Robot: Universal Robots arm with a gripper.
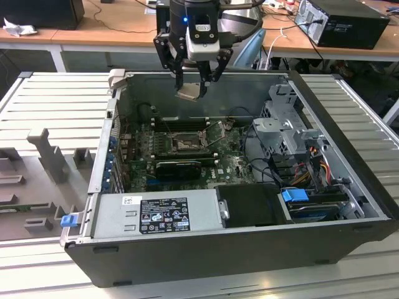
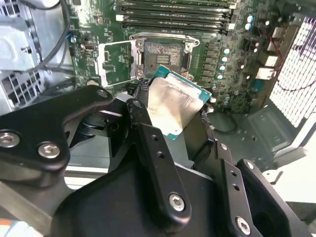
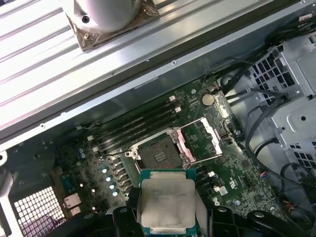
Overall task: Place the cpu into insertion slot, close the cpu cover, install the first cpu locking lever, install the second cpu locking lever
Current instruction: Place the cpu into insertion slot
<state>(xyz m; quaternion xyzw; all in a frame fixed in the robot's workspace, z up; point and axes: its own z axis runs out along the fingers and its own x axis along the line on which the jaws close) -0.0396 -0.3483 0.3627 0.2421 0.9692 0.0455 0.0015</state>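
My gripper hangs above the open computer case, shut on the cpu, a small flat square chip held tilted by its edges. In both wrist views the cpu shows its silvery top between black fingers. Below it on the green motherboard lies the insertion slot, uncovered and with nothing in it. The cpu cover is swung open beside the slot. The chip is well above the board and touches nothing there.
Long black memory slots run behind the socket, and a black expansion card lies in front. A power supply, a drive cage and cables crowd the case. A grey foam tray sits at the exterior view's left.
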